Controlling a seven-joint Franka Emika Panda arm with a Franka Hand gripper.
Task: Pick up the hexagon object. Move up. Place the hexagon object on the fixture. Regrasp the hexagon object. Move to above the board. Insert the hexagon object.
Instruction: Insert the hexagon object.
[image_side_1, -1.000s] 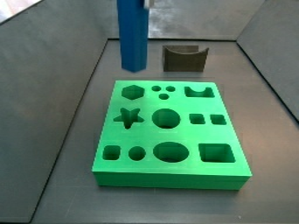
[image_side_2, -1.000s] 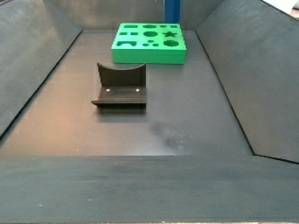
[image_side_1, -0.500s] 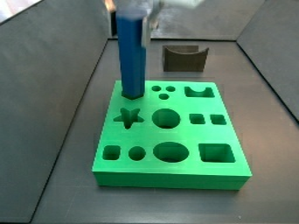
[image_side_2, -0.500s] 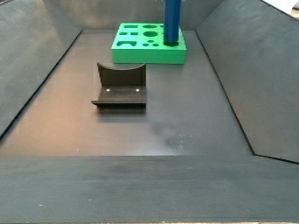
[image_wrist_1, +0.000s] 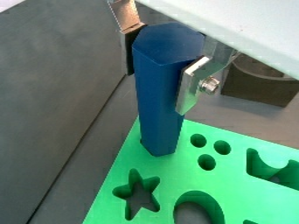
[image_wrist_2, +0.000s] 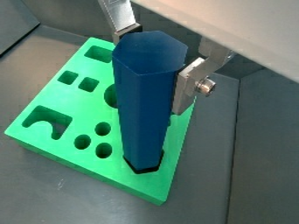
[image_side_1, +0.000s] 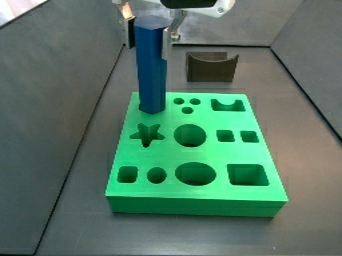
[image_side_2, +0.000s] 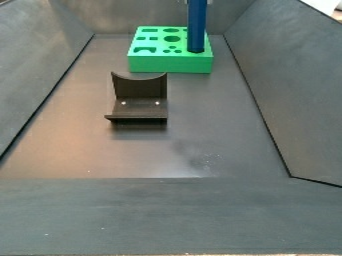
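While the gripper pinches the upper part of the bright blue hexagonal prism bar between its flat silver fingers, the bar hangs upright below it, its lower end sitting in the hexagon cut-out at a corner of the large bright green board. It looks stiff, light and smooth-faced, so I judge a hold on two opposite flats, high up, keeps it from twisting. Well beyond the gripper in a side view stands the small dark notched fixture.
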